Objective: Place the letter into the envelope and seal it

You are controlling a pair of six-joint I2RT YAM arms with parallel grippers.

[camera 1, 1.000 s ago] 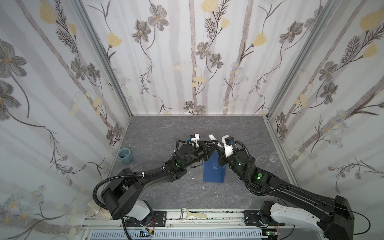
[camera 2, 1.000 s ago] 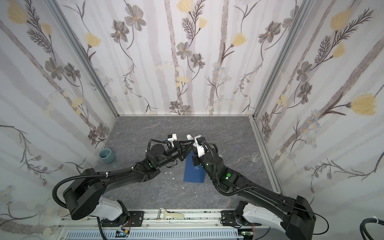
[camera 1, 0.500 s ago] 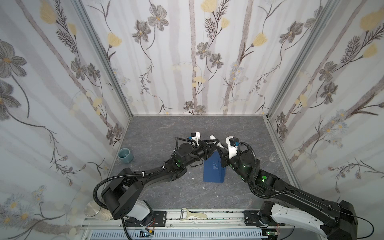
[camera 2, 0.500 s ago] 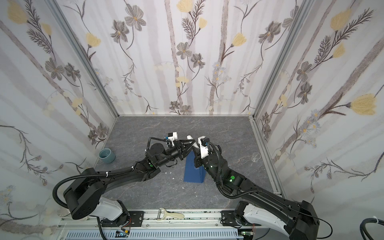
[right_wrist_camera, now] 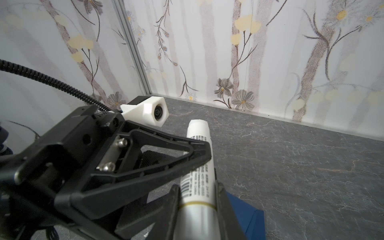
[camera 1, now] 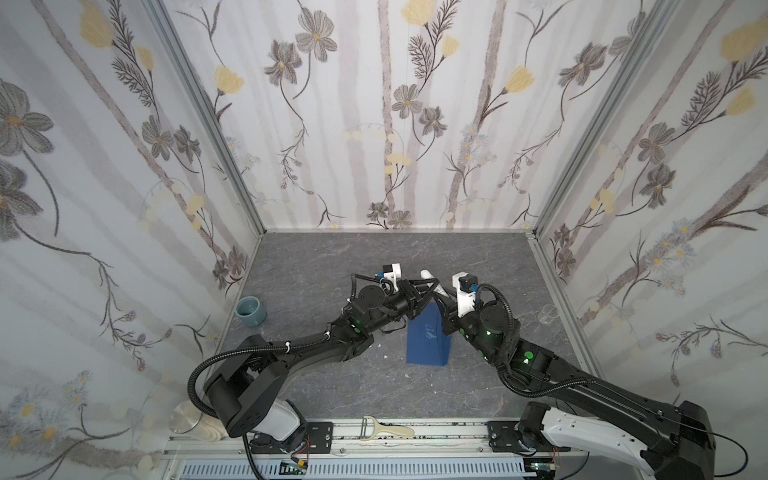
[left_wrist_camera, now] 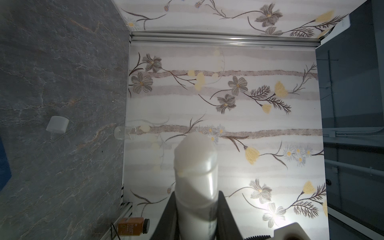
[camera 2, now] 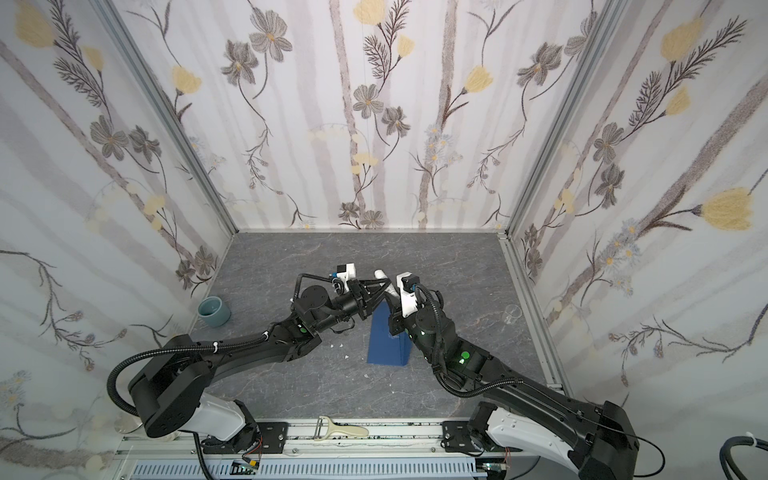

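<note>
Two black robot arms meet over the middle of a grey marble-patterned tabletop (camera 1: 332, 266) inside a booth lined with floral wallpaper; between them they share a white cylindrical glue stick (camera 1: 428, 276) with printed black text, a gold ring and a silvery base; it is held clear of the table and tilted, with its white end pointing toward the back wall.

The left gripper (camera 1: 433, 287) reaches in from the left with its black fingers pinched narrowly around the glue stick's middle; in the left wrist view the pale barrel (left_wrist_camera: 195, 166) fills the gap between the two fingers. The right gripper (camera 1: 446, 300) comes in from the right and is closed on the silvery base end; in the right wrist view a finger (right_wrist_camera: 221, 193) presses against each side of the stick; the two grips sit just beside each other.

Beneath them the dark navy blue rectangular paper envelope (camera 1: 428, 338) lies on the tabletop near its centre, apart from both grippers; its far end narrows to a point under the grippers, and a small pale mark shows on its face; I cannot tell whether its flap is open or folded.

A short white plastic cap (left_wrist_camera: 57, 124) lies on the table; a blue-grey ceramic cup (camera 1: 250, 311) stands near the left wall; a small clear glass (camera 1: 549, 312) stands against the right wall; an amber bottle (left_wrist_camera: 133, 226) shows at the table's edge in the left wrist view; a cream-handled peeler (camera 1: 386, 430) rests on the front rail
</note>
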